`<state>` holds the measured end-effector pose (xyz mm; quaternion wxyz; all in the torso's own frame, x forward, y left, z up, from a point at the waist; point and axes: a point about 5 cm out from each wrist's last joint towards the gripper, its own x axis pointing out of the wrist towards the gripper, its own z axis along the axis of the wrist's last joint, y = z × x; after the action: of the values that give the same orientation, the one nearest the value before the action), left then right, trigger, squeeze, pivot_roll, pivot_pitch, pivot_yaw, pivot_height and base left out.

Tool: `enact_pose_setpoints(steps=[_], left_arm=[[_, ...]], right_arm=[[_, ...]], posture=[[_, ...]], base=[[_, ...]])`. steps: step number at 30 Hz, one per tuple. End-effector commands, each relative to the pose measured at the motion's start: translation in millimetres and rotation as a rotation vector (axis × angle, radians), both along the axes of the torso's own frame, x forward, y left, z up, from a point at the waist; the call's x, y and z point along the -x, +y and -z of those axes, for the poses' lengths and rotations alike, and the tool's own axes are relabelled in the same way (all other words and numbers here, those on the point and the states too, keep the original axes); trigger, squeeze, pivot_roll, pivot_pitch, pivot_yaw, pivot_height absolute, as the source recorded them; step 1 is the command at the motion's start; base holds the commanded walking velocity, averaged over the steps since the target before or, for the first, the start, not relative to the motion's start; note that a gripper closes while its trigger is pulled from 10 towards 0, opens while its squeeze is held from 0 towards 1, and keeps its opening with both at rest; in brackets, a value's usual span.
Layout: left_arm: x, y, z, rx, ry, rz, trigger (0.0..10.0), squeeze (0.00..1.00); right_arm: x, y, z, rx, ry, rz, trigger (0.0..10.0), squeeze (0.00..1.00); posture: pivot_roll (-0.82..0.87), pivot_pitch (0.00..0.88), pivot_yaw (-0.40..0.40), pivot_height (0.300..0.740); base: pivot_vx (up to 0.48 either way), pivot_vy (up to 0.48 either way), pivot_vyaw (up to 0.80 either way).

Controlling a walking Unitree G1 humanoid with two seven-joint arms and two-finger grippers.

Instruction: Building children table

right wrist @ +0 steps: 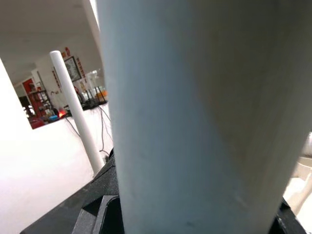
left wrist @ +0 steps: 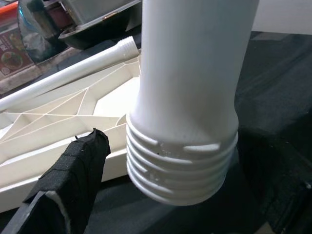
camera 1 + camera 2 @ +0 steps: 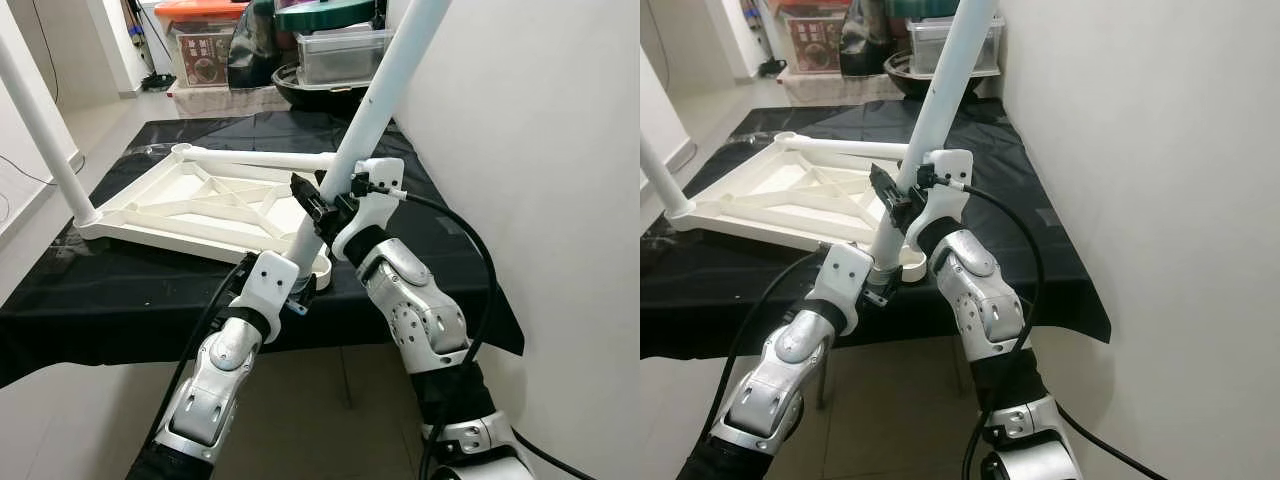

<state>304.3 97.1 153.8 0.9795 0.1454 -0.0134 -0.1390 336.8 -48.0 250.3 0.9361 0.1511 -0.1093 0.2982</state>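
Observation:
A white tabletop [image 3: 150, 215] lies upside down on the black cloth. One white leg [image 3: 40, 130] stands screwed into its near left corner, and a second leg [image 3: 260, 158] lies loose along its back edge. A third table leg [image 3: 375, 100] leans upward to the right, its threaded end [image 2: 183, 161] just above the tabletop's near right corner socket [image 3: 912, 262]. My right gripper [image 3: 325, 205] is shut on this leg partway up. My left gripper [image 3: 300, 285] sits open around the threaded end, with one finger [image 2: 68, 190] standing apart from the leg.
A white wall [image 3: 540, 150] runs close along the right side. Plastic storage boxes [image 3: 205, 40] and a dark tub are stacked beyond the table's far end. The black cloth [image 3: 120, 290] hangs over the near edge, with tiled floor below.

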Motion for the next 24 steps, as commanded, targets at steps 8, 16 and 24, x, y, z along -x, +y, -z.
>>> enact_pose_setpoints(steps=[8,16,24], left_arm=[[-3.7,-2.6,0.9,-0.008,-0.010,0.017,10.0,0.00],[-2.6,-6.8,4.1,-0.007,-0.005,0.035,10.0,0.00],[-1.9,-9.6,7.3,-0.004,0.003,0.048,10.0,0.00]], right_arm=[[8.4,5.3,-1.6,-0.014,0.012,-0.058,10.0,0.00],[13.0,7.0,-1.0,-0.016,0.023,-0.077,10.0,0.00],[17.0,9.8,-0.8,-0.017,0.035,-0.097,10.0,0.00]], posture=[[-0.06,0.006,0.029,0.740],[-0.06,0.006,0.031,0.740],[-0.06,0.007,0.032,0.740]], base=[[0.000,0.000,0.00],[0.000,0.000,0.00],[0.000,0.000,0.00]])
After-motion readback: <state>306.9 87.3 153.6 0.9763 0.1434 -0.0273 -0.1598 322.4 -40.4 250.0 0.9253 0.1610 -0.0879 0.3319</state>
